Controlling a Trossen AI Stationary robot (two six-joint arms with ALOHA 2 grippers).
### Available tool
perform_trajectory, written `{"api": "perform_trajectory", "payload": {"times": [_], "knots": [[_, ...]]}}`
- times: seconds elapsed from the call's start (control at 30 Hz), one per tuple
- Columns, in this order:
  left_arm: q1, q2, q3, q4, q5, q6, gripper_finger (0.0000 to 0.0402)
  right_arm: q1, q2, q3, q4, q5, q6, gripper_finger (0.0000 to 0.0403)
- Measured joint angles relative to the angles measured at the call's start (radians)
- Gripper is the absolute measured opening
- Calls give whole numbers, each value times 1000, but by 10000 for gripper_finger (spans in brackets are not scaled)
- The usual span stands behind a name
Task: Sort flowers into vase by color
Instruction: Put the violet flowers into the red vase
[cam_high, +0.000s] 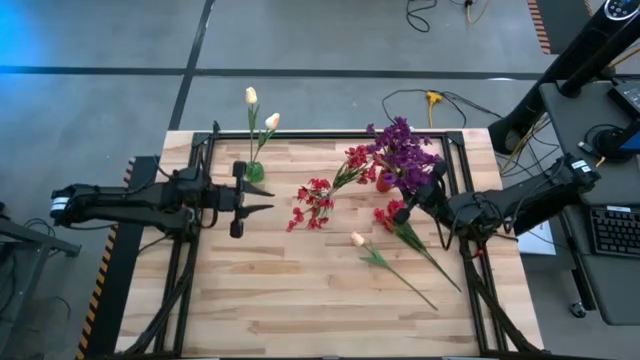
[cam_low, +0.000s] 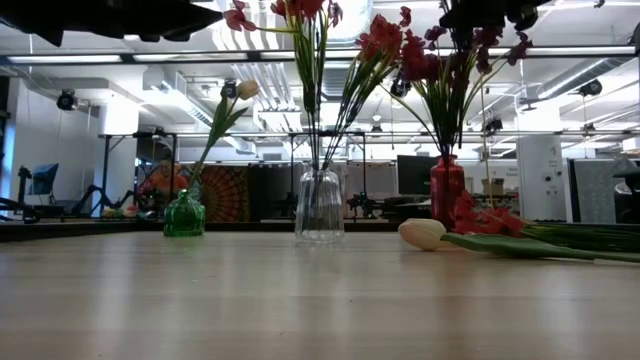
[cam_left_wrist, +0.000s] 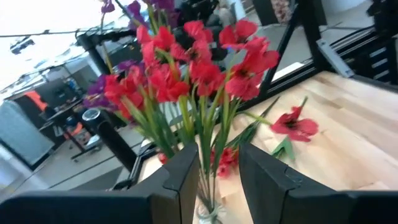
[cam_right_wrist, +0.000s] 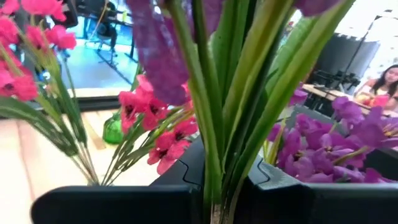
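Wooden table (cam_high: 300, 300) lay below the overhead camera: left gripper (cam_high: 268, 201) hung empty, fingers apart, beside the green vase (cam_high: 255, 172) of cream tulips (cam_high: 251, 96). Right gripper (cam_high: 432, 183) was pinched on purple flower stems (cam_high: 400, 150) at the red vase (cam_high: 386, 182). One tulip (cam_high: 358, 239) and one red flower (cam_high: 392, 213) lay loose on the boards.

Low camera: clear vase (cam_low: 319, 205) of red flowers (cam_low: 385, 35) stood between the green vase and the red vase.

Left wrist: fingers (cam_left_wrist: 186, 171) were parted, facing the red bunch.

Right wrist: fingers (cam_right_wrist: 186, 168) clamped the green stems (cam_right_wrist: 214, 124).
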Motion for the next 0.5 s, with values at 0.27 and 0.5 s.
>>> {"api": "perform_trajectory", "payload": {"times": [0.27,0.5], "knots": [[0,3,-1,13,-67,0,95,0,0,-7,119,32,-127,28],[0,3,-1,17,-74,0,95,-21,0,-8,161,29,-187,28]]}}
